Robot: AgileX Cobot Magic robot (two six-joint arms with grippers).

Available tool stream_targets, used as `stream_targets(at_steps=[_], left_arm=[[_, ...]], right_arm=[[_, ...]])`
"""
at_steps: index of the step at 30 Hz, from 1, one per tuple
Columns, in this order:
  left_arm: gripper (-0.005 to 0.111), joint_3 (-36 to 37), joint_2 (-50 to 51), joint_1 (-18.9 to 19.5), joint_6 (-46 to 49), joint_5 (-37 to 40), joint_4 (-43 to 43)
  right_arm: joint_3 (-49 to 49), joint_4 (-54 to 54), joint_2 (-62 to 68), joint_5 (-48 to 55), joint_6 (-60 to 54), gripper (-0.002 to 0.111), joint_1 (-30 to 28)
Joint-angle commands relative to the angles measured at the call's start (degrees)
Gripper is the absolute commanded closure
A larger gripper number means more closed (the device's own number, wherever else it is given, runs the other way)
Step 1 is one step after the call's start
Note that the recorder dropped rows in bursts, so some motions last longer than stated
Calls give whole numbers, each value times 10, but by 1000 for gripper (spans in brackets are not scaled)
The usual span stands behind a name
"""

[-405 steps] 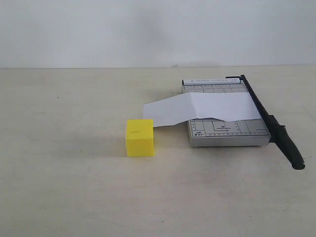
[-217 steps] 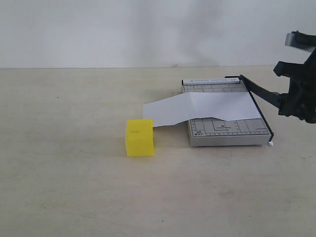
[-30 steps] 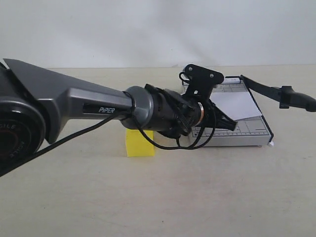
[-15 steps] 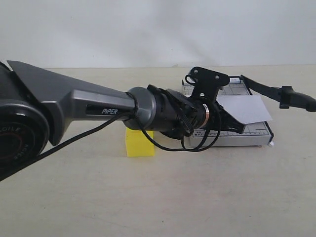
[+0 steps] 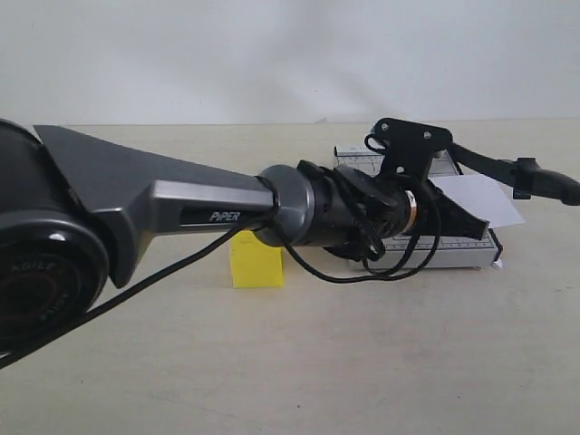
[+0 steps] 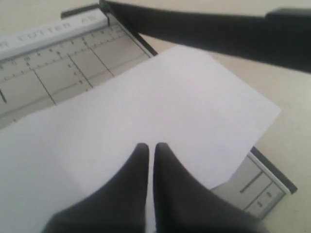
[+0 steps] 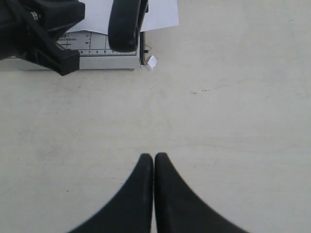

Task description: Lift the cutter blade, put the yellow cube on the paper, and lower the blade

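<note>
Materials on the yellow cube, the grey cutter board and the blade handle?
Bright yellow cube: matte with even colour, likely plastic or foam; can't tell which. Grey gridded cutter board: smooth with a printed grid, painted metal or plastic. Thick rounded black blade handle: slight sheen, probably moulded plastic.

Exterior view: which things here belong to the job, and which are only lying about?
For the job:
cutter blade, raised
paper, on the cutter board
yellow cube, not yet on the paper
left gripper, tips over the paper

Lying about:
small white scrap, by the board's corner
</note>
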Motion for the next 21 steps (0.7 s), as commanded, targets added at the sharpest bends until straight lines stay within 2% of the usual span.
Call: stream_targets(at_steps=[1, 5, 10, 13, 15, 19, 21], left_arm=[[102, -4, -23, -1, -4, 33, 41], [102, -3, -34, -3, -4, 33, 41], [102, 32, -80, -19, -4, 92, 41], [102, 86, -115, -25, -4, 121, 41], [102, 141, -144, -29, -19, 168, 41], [102, 259, -217, -34, -116, 277, 41], [102, 303, -262, -34, -116, 304, 41]], right_arm=[[2, 5, -2, -5, -8, 107, -1], [2, 5, -2, -6, -10, 107, -1], [2, 5, -2, -11, -10, 107, -1], [2, 5, -2, -13, -10, 107, -1], [2, 5, -2, -13, -10, 107, -1], [2, 9, -2, -13, -10, 107, -1], [2, 13, -2, -13, -10, 107, -1]])
